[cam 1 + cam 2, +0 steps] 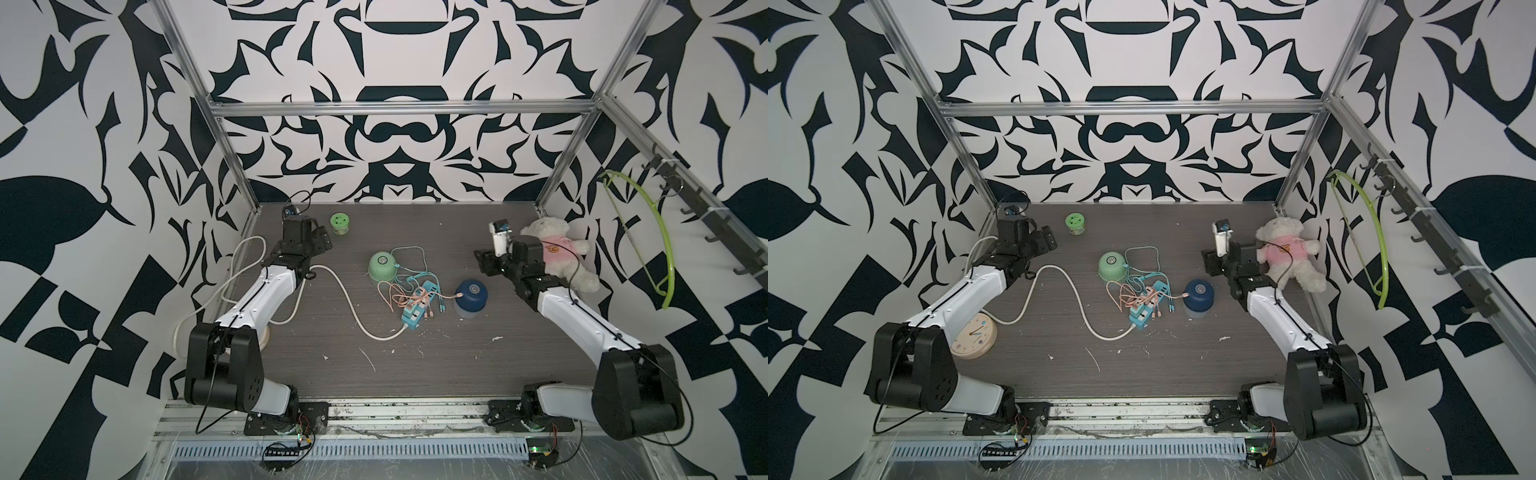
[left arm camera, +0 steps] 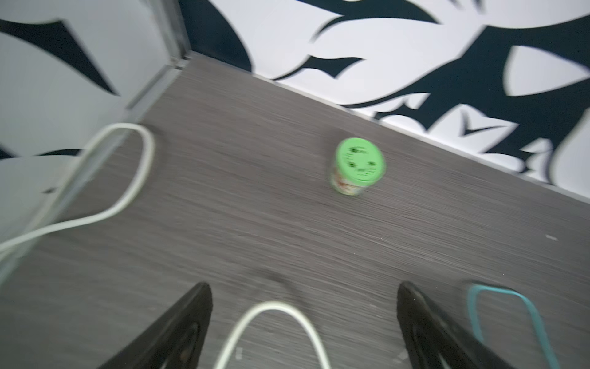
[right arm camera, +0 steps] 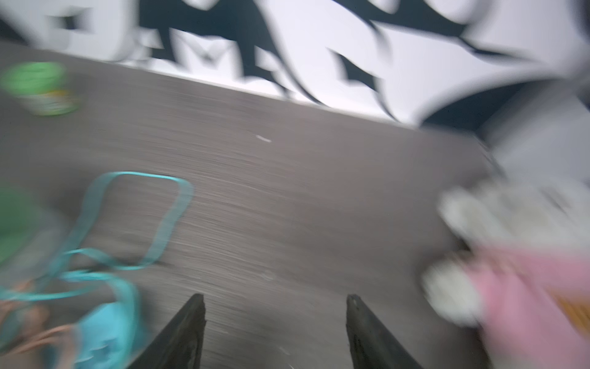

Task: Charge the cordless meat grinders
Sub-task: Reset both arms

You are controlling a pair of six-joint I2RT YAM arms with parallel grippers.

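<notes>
You are finding no readable text anywhere.
- Green jar (image 2: pixel 360 166): dark print is showing on its lid, blurring past reading; the side label is giving colours only.
- Clock (image 1: pixel 973 336) on the desk (image 1: pixel 1183 365): marks around the dial are coming through too small to read.
- Plush bear (image 1: pixel 557 249): pink shirt is carrying an orange emblem, no letters resolving.
- Mint green grinder (image 1: pixel 383 266) and dark blue grinder (image 1: pixel 471 293): top buttons are showing only a tiny dark mark.

Light was soft and even in both top views, shadows on the desk (image 1: pixel 436 365) faint. Motion smeared the right wrist view heavily; the jar (image 2: pixel 359 166) ahead of the left tool (image 2: pixel 304 286) was only slightly blurred.
</notes>
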